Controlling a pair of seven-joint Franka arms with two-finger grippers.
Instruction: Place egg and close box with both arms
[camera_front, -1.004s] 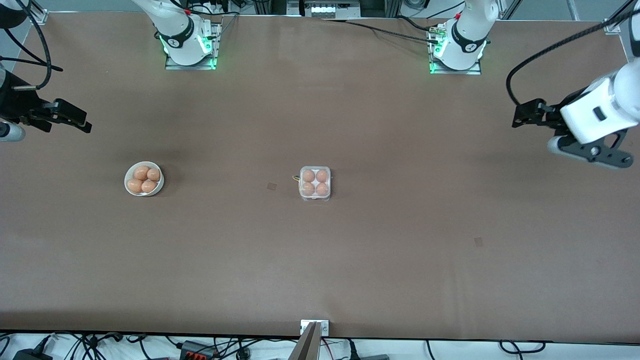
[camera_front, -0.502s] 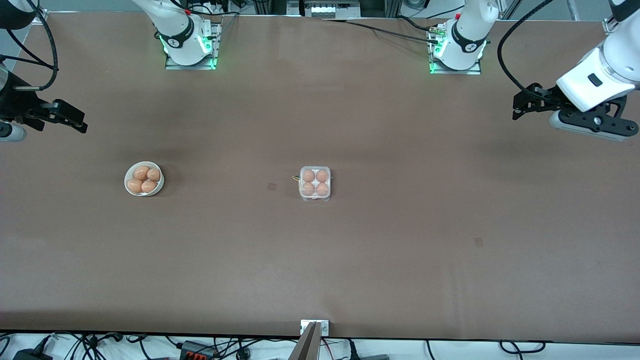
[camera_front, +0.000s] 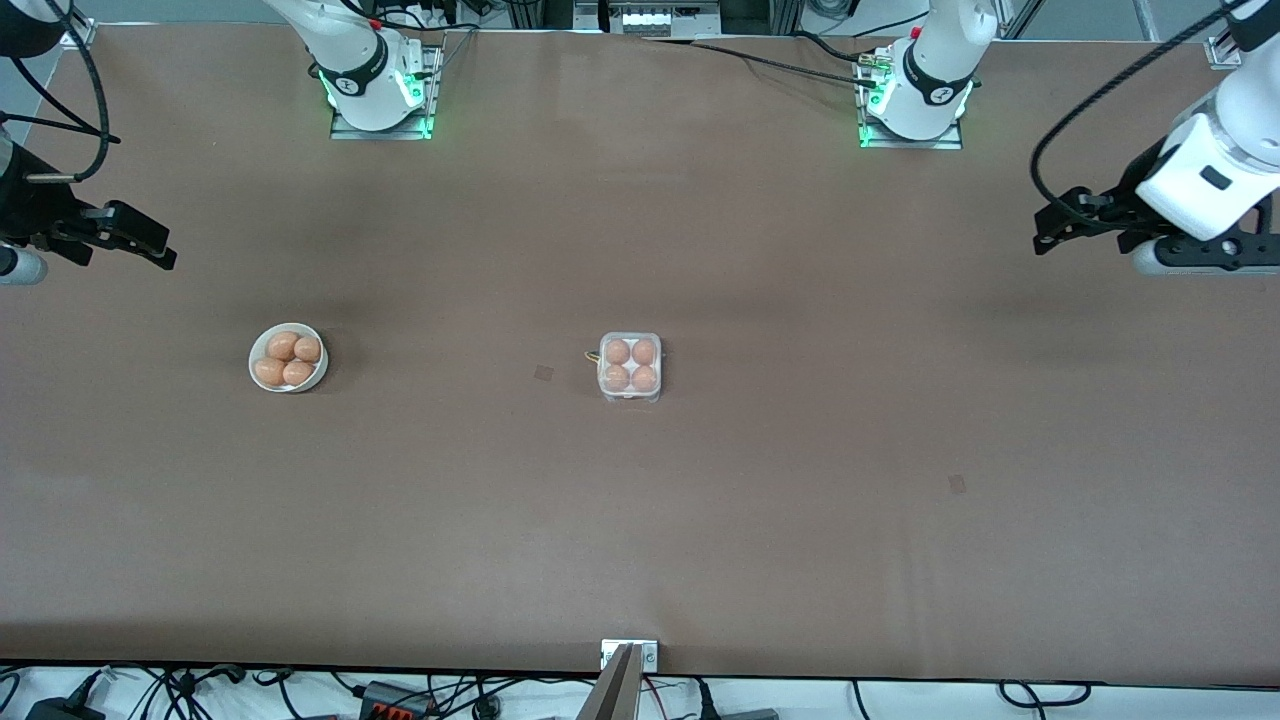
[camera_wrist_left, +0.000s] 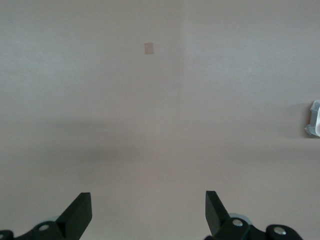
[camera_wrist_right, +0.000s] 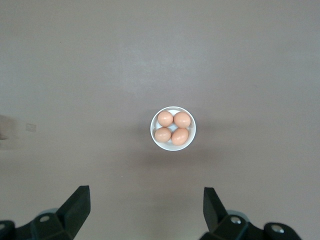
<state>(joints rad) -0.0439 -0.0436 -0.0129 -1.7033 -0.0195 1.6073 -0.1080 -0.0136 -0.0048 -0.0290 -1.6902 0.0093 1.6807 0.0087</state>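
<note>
The box (camera_front: 630, 397) stands mid-table, and several brown eggs (camera_front: 618, 352) fill its cells. Its clear lid appears to lie down over them. One edge of the box shows in the left wrist view (camera_wrist_left: 315, 120). My left gripper (camera_front: 1045, 232) hangs open and empty over the left arm's end of the table, well away from the box. It is also open in the left wrist view (camera_wrist_left: 148, 210). My right gripper (camera_front: 160, 250) hangs open and empty over the right arm's end of the table. It is also open in the right wrist view (camera_wrist_right: 146, 205).
A round white bowl (camera_front: 254, 360) with several brown eggs (camera_front: 283, 346) sits toward the right arm's end; the right wrist view shows it too (camera_wrist_right: 153, 129). Small tape marks (camera_front: 543, 373) lie on the brown table. Both arm bases (camera_front: 378, 90) stand along the table's edge.
The left arm's wrist has turned, and its open gripper stays over the table's end. The right gripper has barely shifted. The box and the bowl have not moved.
</note>
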